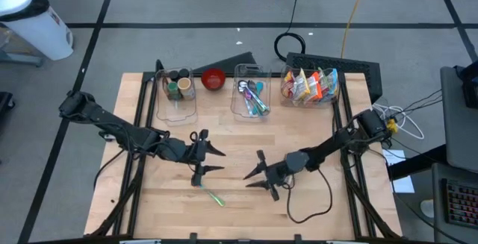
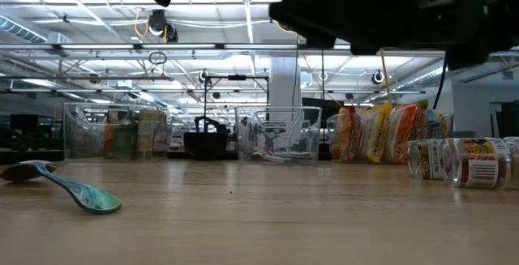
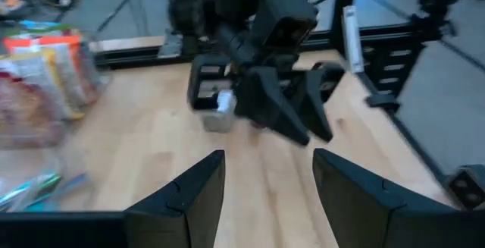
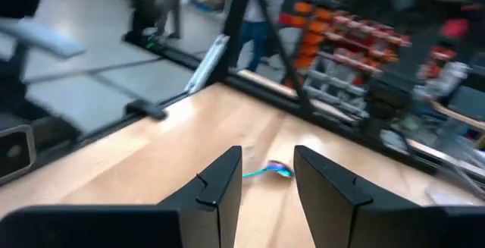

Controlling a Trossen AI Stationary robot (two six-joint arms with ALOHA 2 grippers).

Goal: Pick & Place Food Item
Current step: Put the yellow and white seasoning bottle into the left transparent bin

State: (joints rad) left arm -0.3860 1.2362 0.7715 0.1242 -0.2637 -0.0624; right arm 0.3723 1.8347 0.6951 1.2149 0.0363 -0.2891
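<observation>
Both grippers hover open and empty over the middle of the wooden table (image 1: 314,207), facing each other. My left gripper (image 1: 222,161) (image 3: 269,180) points toward the table's right. My right gripper (image 1: 248,180) (image 4: 267,157) points toward the left. A teal spoon (image 1: 215,197) (image 2: 75,190) (image 4: 271,171) lies flat on the table just near of them. Small labelled jars (image 2: 461,161) lie on the table, and one jar (image 3: 220,110) shows beside my right gripper. Snack packets (image 1: 310,86) stand in a clear bin at the back right.
Along the far edge stand a clear bin with jars (image 1: 178,87), a red bowl (image 1: 213,78) and a clear bin with spoons (image 1: 252,96). Black frame rails (image 1: 138,117) run along both sides. Bare wood lies near the front edge.
</observation>
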